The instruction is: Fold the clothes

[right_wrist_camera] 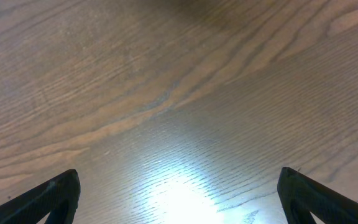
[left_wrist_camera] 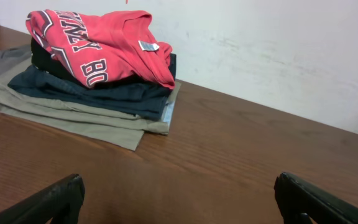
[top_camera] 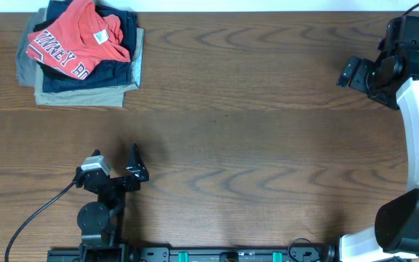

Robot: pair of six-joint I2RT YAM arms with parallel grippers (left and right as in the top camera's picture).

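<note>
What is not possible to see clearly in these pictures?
T-shirt lettering: folds hide part of it, in the overhead and left wrist views.
Garments beneath: stacked, so the count is unclear.
Left gripper, right gripper: the wrist views' bottom edge cuts off all but the tips.

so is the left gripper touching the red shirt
Apart. Overhead shows a wide stretch of table between the left gripper and the red shirt.

T-shirt (left_wrist_camera: pixel 104 34): coral-red, lettering (left_wrist_camera: pixel 82 53) printed white with dark edging, neck label (left_wrist_camera: pixel 148 45) white | black garment (left_wrist_camera: pixel 45 62), navy garment (left_wrist_camera: pixel 86 90), khaki garment (left_wrist_camera: pixel 73 118) stacked beneath, a pale-blue edge possibly seen between layers | surface (top_camera: pixel 253 138): dark brown, streaked wood grain | wall (left_wrist_camera: pixel 278 43): off-white | left fingers (left_wrist_camera: pixel 48 202), right fingers (right_wrist_camera: pixel 42 199): black
</note>
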